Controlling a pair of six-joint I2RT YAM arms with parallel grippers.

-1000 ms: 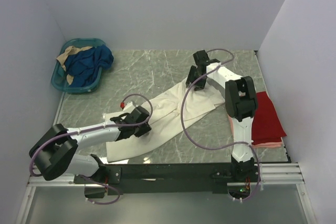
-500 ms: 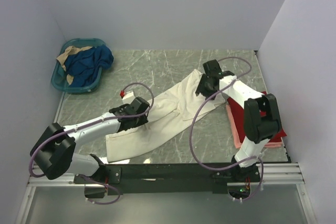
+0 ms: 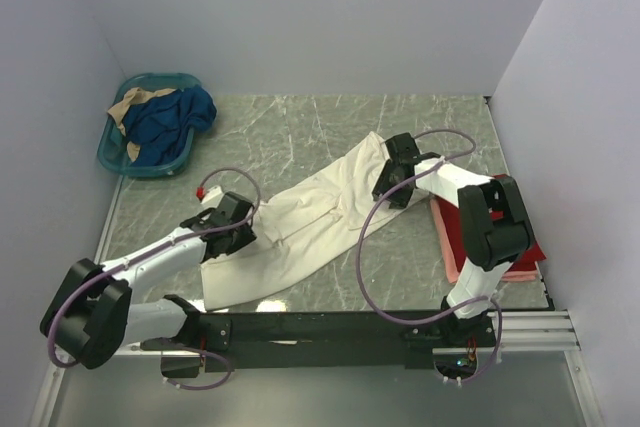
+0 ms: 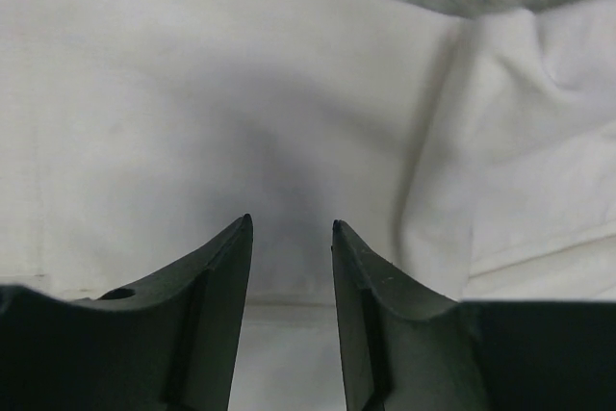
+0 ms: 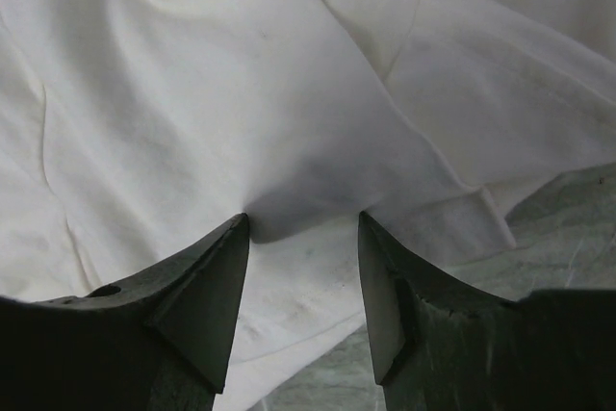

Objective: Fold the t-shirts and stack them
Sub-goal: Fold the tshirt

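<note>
The cream-white t-shirt [image 3: 310,217] lies as a long diagonal strip across the table's middle. My left gripper [image 3: 243,230] is open over its near-left part; the left wrist view shows the parted fingers [image 4: 289,225] just above flat cloth [image 4: 192,93]. My right gripper [image 3: 389,190] is open at the strip's far-right end, its fingertips [image 5: 303,218] pressing on wrinkled cloth [image 5: 241,74] by a hem. The red t-shirt [image 3: 527,247] lies on the pink one [image 3: 450,259] at the right, partly hidden by the right arm.
A teal basket [image 3: 113,154] with blue [image 3: 170,117] and tan cloth stands at the far left corner. Grey marble table [image 3: 300,127] shows behind the shirt. Walls close in on the left, back and right.
My right gripper has moved from the far side toward me and the shirt's right part has stayed spread, about as wide as before. My left gripper has slid left along the shirt.
</note>
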